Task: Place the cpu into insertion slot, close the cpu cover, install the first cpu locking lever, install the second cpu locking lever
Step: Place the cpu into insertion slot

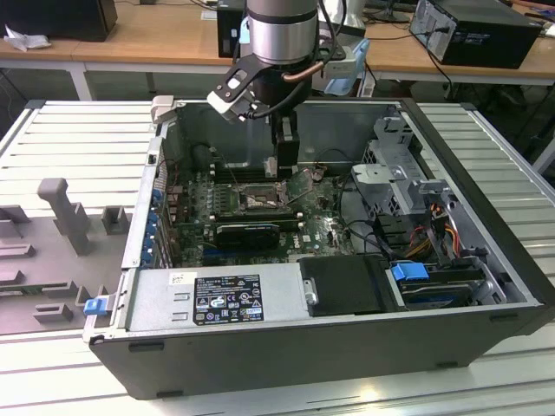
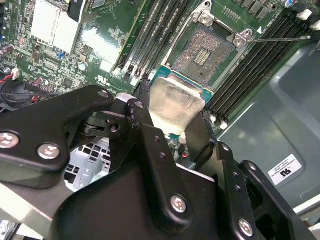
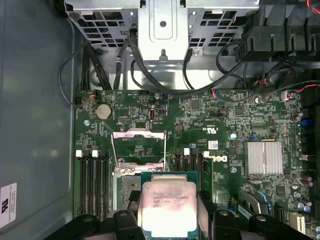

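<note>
My gripper is shut on the cpu, a flat square chip with a pale silver top, pinched by two opposite edges. Both wrist views show the chip held above the green motherboard, just off one side of the insertion slot. That slot is a dark square socket with a metal rim, and the chip hides part of it. The cpu cover, a thin metal frame, stands swung up and open beside the socket. A thin locking lever sticks out free. In the exterior view the gripper hangs over the socket.
Long black memory slots flank the socket on both sides. A long black card lies in front of it. A finned heatsink, loose cables, the drive cage and the case walls surround the board.
</note>
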Controlling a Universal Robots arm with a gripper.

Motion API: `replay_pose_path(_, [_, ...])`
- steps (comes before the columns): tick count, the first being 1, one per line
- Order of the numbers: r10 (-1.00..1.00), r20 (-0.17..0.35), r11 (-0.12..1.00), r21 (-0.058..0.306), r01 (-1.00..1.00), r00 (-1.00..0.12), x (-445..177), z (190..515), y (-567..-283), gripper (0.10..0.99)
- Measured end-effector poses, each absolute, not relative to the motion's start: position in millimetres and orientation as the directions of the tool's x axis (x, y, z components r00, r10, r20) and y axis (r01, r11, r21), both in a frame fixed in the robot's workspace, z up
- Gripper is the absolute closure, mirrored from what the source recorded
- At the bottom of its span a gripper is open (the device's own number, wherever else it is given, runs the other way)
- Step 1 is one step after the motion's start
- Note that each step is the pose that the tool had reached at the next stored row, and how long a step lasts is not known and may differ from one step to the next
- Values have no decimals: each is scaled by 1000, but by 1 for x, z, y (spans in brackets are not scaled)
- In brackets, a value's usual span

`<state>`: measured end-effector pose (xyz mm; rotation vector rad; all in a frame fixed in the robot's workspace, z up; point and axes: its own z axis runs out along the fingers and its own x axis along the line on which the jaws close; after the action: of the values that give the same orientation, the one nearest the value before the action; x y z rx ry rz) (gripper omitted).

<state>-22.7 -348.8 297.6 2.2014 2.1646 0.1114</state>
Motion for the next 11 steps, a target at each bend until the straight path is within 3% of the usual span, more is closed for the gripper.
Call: replay_pose_path(11, [1000, 15, -18, 88, 996, 16, -23, 291, -349, 561])
